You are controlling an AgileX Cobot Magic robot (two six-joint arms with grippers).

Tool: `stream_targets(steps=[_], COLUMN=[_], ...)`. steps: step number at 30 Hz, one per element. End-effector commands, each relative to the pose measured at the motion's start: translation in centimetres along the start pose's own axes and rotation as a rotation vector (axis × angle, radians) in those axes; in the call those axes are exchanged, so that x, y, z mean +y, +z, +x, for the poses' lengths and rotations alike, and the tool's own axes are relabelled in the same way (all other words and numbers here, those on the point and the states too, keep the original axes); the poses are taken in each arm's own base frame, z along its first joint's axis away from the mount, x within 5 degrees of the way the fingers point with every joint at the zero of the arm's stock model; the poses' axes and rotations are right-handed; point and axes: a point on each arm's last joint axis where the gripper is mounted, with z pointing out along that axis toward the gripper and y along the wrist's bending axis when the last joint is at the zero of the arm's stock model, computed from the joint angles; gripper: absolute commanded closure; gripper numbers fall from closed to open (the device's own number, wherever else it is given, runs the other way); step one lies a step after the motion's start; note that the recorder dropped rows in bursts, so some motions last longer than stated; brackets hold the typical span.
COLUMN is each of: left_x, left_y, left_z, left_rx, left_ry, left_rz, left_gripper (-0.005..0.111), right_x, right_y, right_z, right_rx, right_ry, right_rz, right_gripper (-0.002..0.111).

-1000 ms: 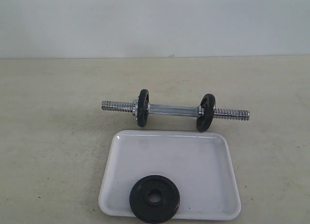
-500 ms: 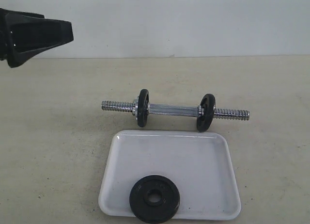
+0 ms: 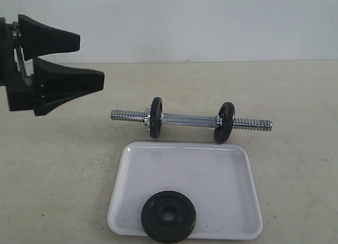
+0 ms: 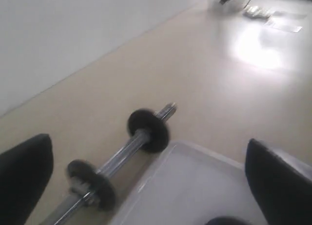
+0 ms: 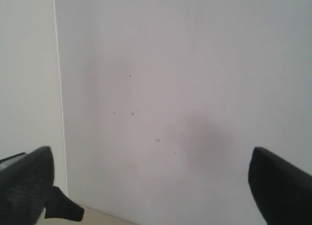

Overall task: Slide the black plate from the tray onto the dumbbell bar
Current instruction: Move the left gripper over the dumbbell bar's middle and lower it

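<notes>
The black plate (image 3: 153, 215) lies flat in the near part of the white tray (image 3: 211, 170), overhanging its front rim. Beyond the tray, the chrome dumbbell bar (image 3: 190, 119) lies crosswise on the table with a black disc (image 3: 155, 117) and another black disc (image 3: 224, 122) on it, both threaded ends bare. My left gripper (image 3: 91, 59) hangs open and empty at the far left, above the table and well away from the bar. Its wrist view shows the bar (image 4: 122, 154), the tray (image 4: 195, 186) and a sliver of the plate (image 4: 226, 221). My right gripper (image 5: 151, 186) is open, facing a white wall.
A beige table top (image 3: 296, 175) lies around the tray and the bar. A white wall (image 3: 211, 22) runs behind it. A small dark shape (image 5: 63, 210) shows low in the right wrist view; what it is I cannot tell.
My left gripper has come into the exterior view from the upper left and its fingers have spread apart. The plate, tray and bar have not moved.
</notes>
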Motion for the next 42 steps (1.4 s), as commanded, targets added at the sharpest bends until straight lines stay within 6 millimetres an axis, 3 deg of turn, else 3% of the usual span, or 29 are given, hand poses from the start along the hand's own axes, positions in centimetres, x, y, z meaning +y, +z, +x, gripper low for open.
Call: stream_targets(steps=[1,7,13,19,24,30,42], left_x=[0.3,-0.8,-2.7,-3.3,-2.4,-0.8,0.4], left_y=[1.3,3.6,7.6,13.8,18.0,21.1,26.2], left_z=[-0.8,-4.6,-6.8,-4.6,-3.0,-1.7,1.3], left_rx=[0.159,0.168,0.168,0.328,0.492,0.743,0.823], left_ry=[0.215,0.492,0.656,0.787,0.685,0.645,0.706], left_rz=[-0.151,-0.275,-0.165,-0.034,0.021,0.089,0.131], left_gripper=[0.001,0.001,0.001,0.001,0.001,0.001,0.001], right_x=[0.2,0.4,0.4,0.6,1.4,1.8,1.6], right_y=[0.1,0.0,-0.1,-0.1,-0.3,-0.5,-0.7], right_z=[0.4,1.3,1.5,1.7,2.2,2.9,3.6], right_rx=[0.048,0.091,0.101,0.117,0.176,0.252,0.323], right_ry=[-0.044,-0.059,-0.046,0.001,-0.055,-0.063,-0.110], right_rz=[-0.021,-0.059,-0.069,-0.089,-0.178,-0.226,-0.217], right_gripper=[0.004,0.004,0.004,0.004,0.004,0.004,0.004])
